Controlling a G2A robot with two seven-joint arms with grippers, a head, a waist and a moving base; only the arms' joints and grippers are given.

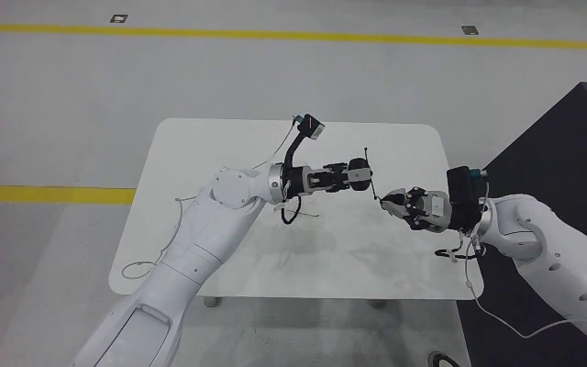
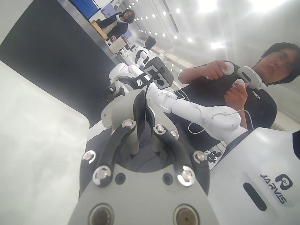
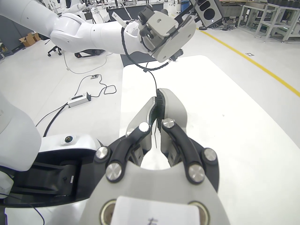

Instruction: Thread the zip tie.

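A thin black zip tie [image 1: 371,179] is held in the air above the white table [image 1: 275,266], between the two grippers. My left gripper [image 1: 365,174] is shut on its middle, and one end sticks up past the fingers [image 2: 147,87]. Just beside it, my right gripper [image 1: 385,202] is shut on the lower end. In the right wrist view the strip [image 3: 154,80] runs into the closed fingertips of the right gripper [image 3: 157,94], and its tail hangs out behind the pads. In the left wrist view the left gripper [image 2: 143,101] has its pads pressed together on the strip.
A black panel [image 1: 550,138] stands off the table's right side. Yellow lines [image 1: 275,35] mark the floor behind and to the left. A power brick with cables [image 3: 78,99] lies on the floor beside the table.
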